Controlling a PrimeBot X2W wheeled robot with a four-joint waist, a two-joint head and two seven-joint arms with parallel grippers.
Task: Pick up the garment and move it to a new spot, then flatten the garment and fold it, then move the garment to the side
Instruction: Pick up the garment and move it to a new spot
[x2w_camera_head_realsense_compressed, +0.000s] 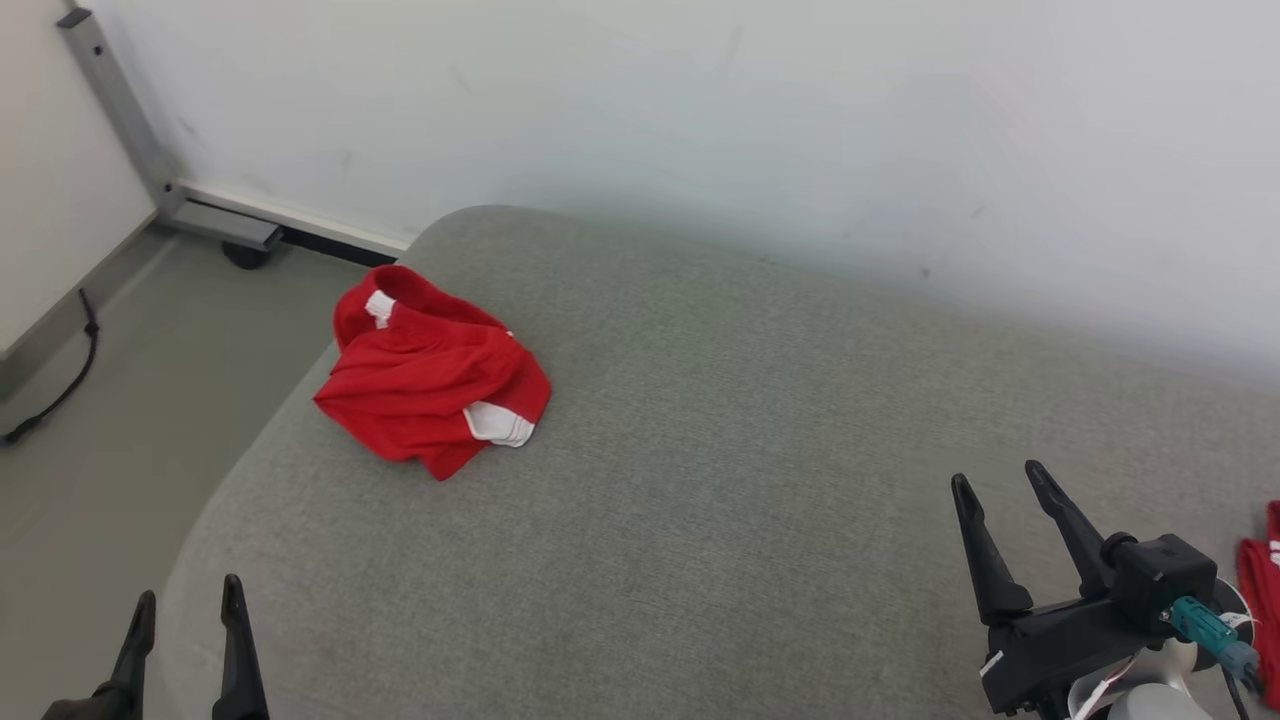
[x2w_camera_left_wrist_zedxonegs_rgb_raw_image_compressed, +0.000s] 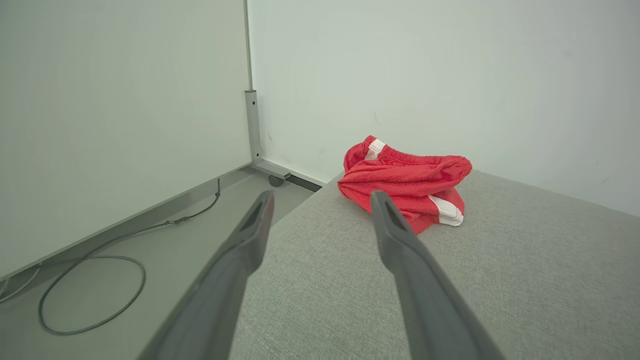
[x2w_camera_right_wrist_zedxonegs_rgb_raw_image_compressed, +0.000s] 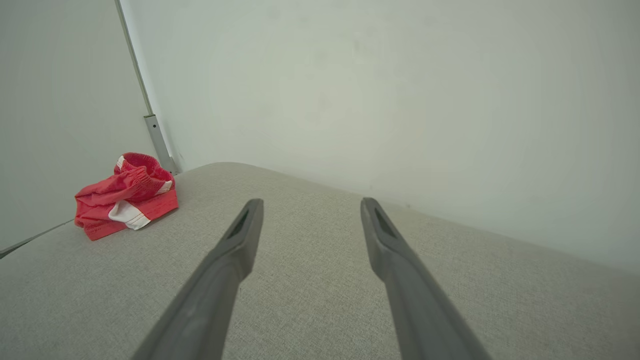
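I'm seeing soft, even, bright light on all three feeds; its source I can't tell. In the head view the grey cushion (x2w_camera_head_realsense_compressed: 700, 450) casts a faint shadow band on the white wall (x2w_camera_head_realsense_compressed: 700, 100) from 10 to 3 o'clock. Both wrist feeds stretch toward their edges; the fingers (x2w_camera_left_wrist_zedxonegs_rgb_raw_image_compressed: 415, 280) of the left gripper (x2w_camera_left_wrist_zedxonegs_rgb_raw_image_compressed: 322, 196) and the right gripper (x2w_camera_right_wrist_zedxonegs_rgb_raw_image_compressed: 312, 201) blur toward 6 o'clock. The red shorts (x2w_camera_left_wrist_zedxonegs_rgb_raw_image_compressed: 415, 177) look sharp.

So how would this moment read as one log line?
stage: before pickup | red garment: crumpled on grey cushion | left gripper: open, empty | right gripper: open, empty
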